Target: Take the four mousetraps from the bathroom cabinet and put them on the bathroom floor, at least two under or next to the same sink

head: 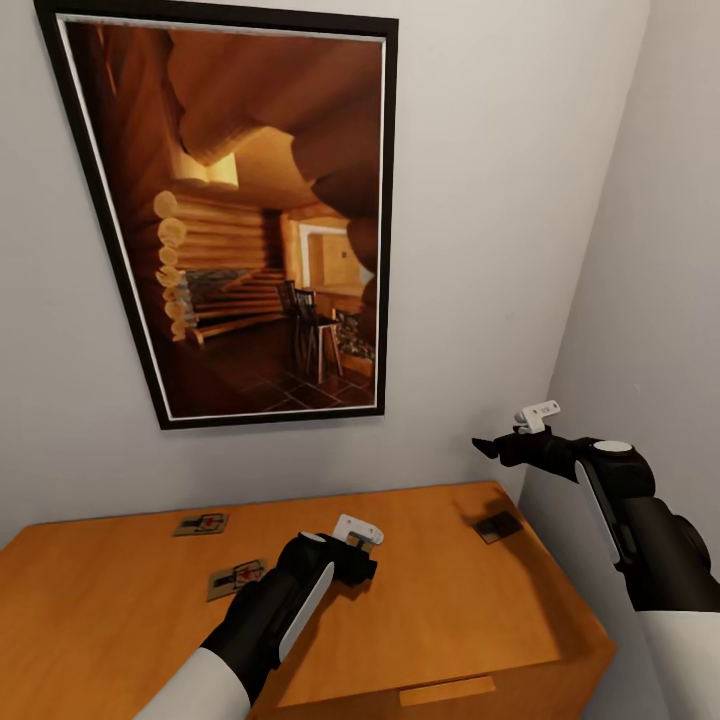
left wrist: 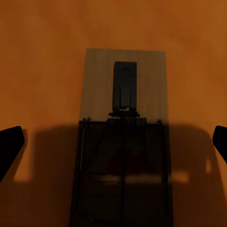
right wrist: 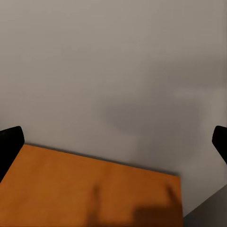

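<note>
- Nearest to us, the left pincer (head: 368,556) hangs just above the cabinet (head: 450,620) top, its tips spread wide apart. In the left wrist view the two dark fingertips (left wrist: 10,144) stand at either edge of the picture with nothing between them but the trap below.
- Directly beneath it lies one mousetrap (left wrist: 124,142), flat on the wood, wire spring uppermost. We judge the step in hand to be the pick: we lower straight down, keep the board centred between the tips, and close across its narrow sides, not over the spring wire.
- Just beside the left forearm lies a second mousetrap (head: 236,578); we keep the arm from sweeping it as we descend.
- Farther back sit a third mousetrap (head: 201,523) near the wall and a fourth mousetrap (head: 497,526) toward the right end, in shadow.
- The right pincer (head: 483,446) hovers well above that right end, tips apart and empty; in its wrist view it faces the grey wall.
- On the wall hangs a framed picture (head: 260,220).
</note>
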Motion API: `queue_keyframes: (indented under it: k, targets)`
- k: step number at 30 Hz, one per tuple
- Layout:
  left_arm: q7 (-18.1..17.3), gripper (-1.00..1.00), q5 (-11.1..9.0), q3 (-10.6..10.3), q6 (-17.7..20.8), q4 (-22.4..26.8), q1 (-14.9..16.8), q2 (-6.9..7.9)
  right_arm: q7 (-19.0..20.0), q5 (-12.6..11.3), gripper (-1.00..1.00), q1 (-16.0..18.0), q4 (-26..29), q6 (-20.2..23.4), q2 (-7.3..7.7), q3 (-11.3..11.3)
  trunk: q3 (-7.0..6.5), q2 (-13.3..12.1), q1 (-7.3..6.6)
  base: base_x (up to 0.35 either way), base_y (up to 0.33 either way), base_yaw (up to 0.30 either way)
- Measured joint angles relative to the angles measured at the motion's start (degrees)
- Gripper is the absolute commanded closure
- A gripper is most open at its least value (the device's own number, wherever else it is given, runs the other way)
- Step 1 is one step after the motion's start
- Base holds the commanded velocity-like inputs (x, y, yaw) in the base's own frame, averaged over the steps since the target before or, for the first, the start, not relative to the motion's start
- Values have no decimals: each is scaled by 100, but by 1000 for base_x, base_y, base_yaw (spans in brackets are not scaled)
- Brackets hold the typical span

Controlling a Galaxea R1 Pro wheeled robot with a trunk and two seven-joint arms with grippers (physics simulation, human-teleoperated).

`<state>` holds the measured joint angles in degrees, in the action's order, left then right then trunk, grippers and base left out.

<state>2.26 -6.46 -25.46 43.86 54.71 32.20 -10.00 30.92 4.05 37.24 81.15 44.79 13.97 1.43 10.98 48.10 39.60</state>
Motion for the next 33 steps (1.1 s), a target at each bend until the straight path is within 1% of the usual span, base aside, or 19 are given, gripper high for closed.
queue_keyframes:
  k: [5,7,33]
  targets:
    - [3,-100,1,0,0,0,0,0,0,0,-100,2,0,0,0,0,90,201,110,0,0,0]
    - [0,-100,34,0,3,19,3,0,0,0,-100,0,-2,0,0,0,125,283,153,0,0,0]
    - [-17,-100,45,0,18,25,3,0,0,-1,-100,-1,0,0,0,0,125,284,154,0,0,0]
